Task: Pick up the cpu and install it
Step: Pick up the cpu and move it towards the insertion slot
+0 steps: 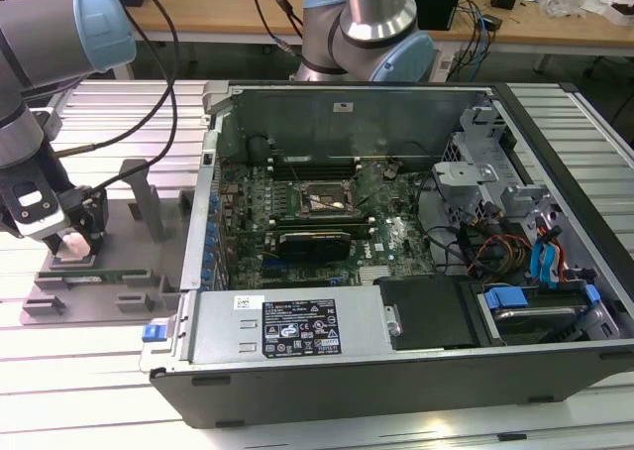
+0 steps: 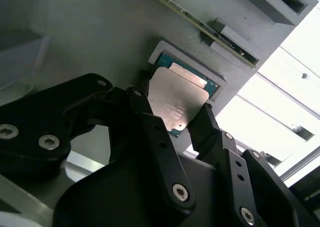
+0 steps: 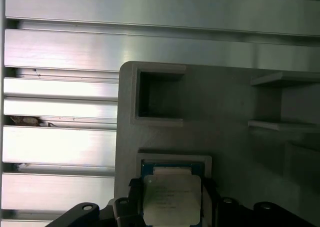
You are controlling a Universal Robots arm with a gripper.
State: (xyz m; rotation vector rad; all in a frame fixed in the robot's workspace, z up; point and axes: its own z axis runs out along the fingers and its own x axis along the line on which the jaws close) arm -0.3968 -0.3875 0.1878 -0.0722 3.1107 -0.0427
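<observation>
The cpu (image 2: 177,99) is a small square chip with a silvery top plate and a green rim. It lies in a shallow recess of the grey holder block (image 3: 225,112), which stands on the table at the exterior view's left (image 1: 119,281). My gripper (image 2: 172,109) is down over it, one black finger (image 2: 142,107) against each of two opposite edges, shut on the chip. In the first wrist view the cpu (image 3: 172,197) sits level in the recess between the fingertips. In the exterior view the gripper (image 1: 74,240) hangs low over the holder.
An open computer case (image 1: 396,371) fills the middle and right of the exterior view, with the black socket frame (image 1: 322,200) on its motherboard. A long thin green memory stick (image 2: 200,24) lies in the holder. A second arm's base (image 1: 367,24) stands behind the case.
</observation>
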